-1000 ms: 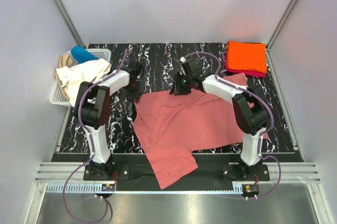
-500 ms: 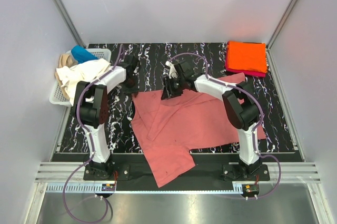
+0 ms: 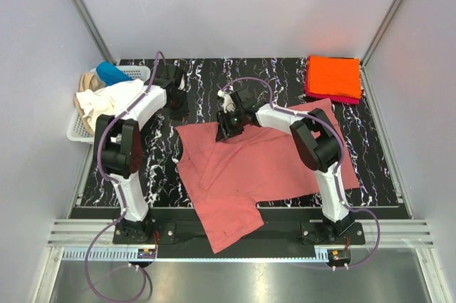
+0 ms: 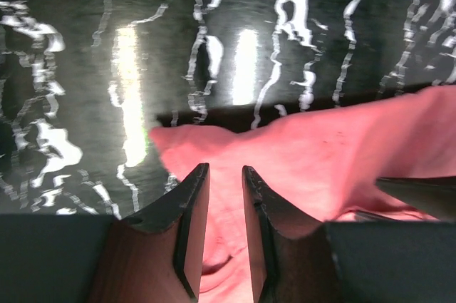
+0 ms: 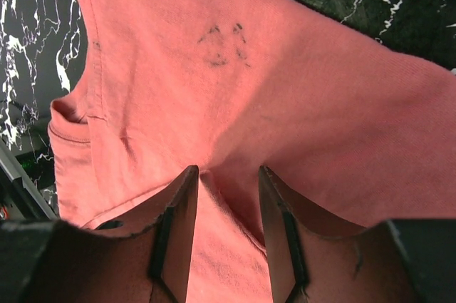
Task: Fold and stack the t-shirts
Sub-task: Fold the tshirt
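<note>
- Pink tee (image 3: pixel 263 167): is lying spread and rumpled across mid-worktop. Its far edge is running from a pointed left corner toward the right. Its near hem is hanging over the near edge of the worktop (image 3: pixel 285 75), between the arm bases.
- Left end effector (image 4: pixel 224 169): is hovering at the tee's far-left corner. Its fingers are standing a narrow slit apart with pink cloth showing in the slit. Cannot tell whether it is pinching.
- Right end effector (image 5: pixel 228 169): is pressing on the tee's far edge. Its fingers are standing apart, with a ridge of cloth rising between them.
- Orange tee (image 3: pixel 333 76): is lying folded square in the far-right corner on the magenta tee (image 3: pixel 311 93), whose edge is peeking out.
- Basket (image 3: pixel 73 132): is jutting past the worktop's far-left edge. The white tee (image 3: pixel 107 100) is spilling over its rim.
- Open room: bare worktop is showing along the far edge between the basket and the orange tee, and left of the pink tee.
</note>
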`<state>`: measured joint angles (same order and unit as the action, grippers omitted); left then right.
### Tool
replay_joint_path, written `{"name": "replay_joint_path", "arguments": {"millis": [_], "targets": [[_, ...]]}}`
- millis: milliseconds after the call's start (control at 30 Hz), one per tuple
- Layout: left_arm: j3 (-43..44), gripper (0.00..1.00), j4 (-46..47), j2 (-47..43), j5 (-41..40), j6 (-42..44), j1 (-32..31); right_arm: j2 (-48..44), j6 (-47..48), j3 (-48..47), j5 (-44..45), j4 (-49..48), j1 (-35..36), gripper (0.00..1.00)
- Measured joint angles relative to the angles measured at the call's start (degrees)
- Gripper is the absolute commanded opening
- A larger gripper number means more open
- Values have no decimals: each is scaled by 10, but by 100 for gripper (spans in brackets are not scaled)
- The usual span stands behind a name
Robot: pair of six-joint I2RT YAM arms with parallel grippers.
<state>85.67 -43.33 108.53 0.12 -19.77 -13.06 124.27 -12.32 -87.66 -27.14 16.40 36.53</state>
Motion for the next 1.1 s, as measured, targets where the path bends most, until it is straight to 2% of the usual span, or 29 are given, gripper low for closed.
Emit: {"name": "replay_joint_path", "arguments": {"millis": [167, 267, 300, 400, 500, 600, 867, 1100], "targets": [[-10, 29, 14, 13, 35, -9, 0, 0, 11, -1, -5, 0, 3, 43], [-10, 29, 22, 42, 43, -12, -1, 0, 17, -1, -5, 0, 4, 34], [-10, 29, 24, 53, 43, -12, -1, 0, 19, 0, -6, 0, 4, 27], [-10, 29, 27, 79, 41, -12, -1, 0, 23, 6, -5, -2, 4, 14], [-5, 29, 28, 87, 37, -12, -1, -7, 22, 25, 0, -2, 4, 6], [11, 29, 23, 99, 33, -12, -1, -32, 17, 55, 12, -3, 4, 4], [89, 29, 17, 149, 27, -6, -2, -171, -10, 199, 54, -22, 8, 6], [107, 31, 11, 160, 26, 0, -2, -199, -22, 278, 83, -31, 10, 11]]}}
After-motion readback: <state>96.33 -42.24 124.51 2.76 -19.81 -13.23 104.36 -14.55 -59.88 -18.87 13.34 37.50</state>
